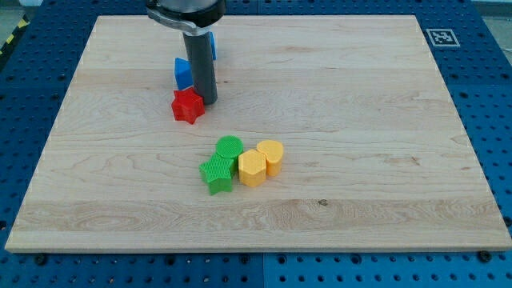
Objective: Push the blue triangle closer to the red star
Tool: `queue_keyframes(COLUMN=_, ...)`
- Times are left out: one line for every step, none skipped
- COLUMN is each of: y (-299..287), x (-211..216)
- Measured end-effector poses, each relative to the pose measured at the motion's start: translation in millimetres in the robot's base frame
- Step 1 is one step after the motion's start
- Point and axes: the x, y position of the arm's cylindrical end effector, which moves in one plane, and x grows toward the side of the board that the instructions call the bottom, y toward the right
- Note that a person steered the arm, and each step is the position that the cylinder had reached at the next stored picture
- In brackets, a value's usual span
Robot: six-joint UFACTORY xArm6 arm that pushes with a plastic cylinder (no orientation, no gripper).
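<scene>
The red star (187,106) lies on the wooden board at the view's upper left. A blue block (183,74), which looks like the blue triangle, sits just above the star, nearly touching it. My tip (209,101) stands right beside the star's upper right edge and just right of that blue block. Another blue block (214,44) peeks out from behind the rod, higher up; its shape is hidden.
A green round block (230,148) and a green star (216,174) sit together near the board's middle. A yellow hexagon-like block (252,168) and a yellow rounded block (271,155) touch them on the right. A marker tag (441,37) lies off the board's top right corner.
</scene>
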Motion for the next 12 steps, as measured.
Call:
queue_keyframes(y=5, x=-9)
queue_keyframes(y=17, x=-19)
queue_keyframes(y=24, x=-51)
queue_keyframes(y=36, x=-78)
queue_keyframes(y=54, x=-100)
queue_keyframes(y=56, x=-135)
queue_keyframes(y=26, x=-173)
queue_keyframes(y=-30, x=-162)
queue_keyframes(y=-73, x=-116)
queue_keyframes(y=-66, x=-96)
queue_keyframes(y=-49, x=-81)
queue_keyframes(y=-49, x=-66)
